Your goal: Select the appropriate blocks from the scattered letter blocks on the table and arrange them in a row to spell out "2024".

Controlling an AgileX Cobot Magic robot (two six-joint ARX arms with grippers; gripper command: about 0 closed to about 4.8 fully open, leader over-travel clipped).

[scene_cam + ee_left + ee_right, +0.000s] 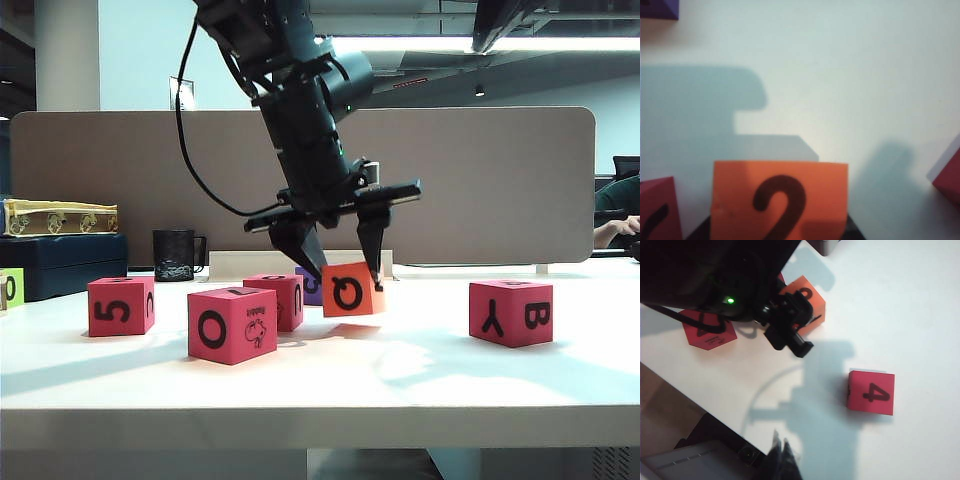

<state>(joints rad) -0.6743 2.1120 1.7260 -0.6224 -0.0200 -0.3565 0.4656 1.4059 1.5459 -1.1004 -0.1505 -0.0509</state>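
Left fingers (372, 232): left gripper (340, 262) clamped on the orange cube (348, 289), tilted, lifted just off the table (400, 380).
Right gripper: shut on nothing, well above the table.
Nearest: pinkish-red O cube (231, 323).
Right side: Y and B cube (511, 311), well apart.
Left side: 5 cube (121, 305).
Behind: another pinkish-red cube (275, 300), purple cube (309, 288) partly hidden.

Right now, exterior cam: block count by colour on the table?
Pinkish-red: 4 (5 block, O block, one behind it, Y/B block)
Orange: 1, the Q block, held tilted in the left gripper
Purple: 1, mostly hidden behind
Green: 1, at the far left edge
Total: 7
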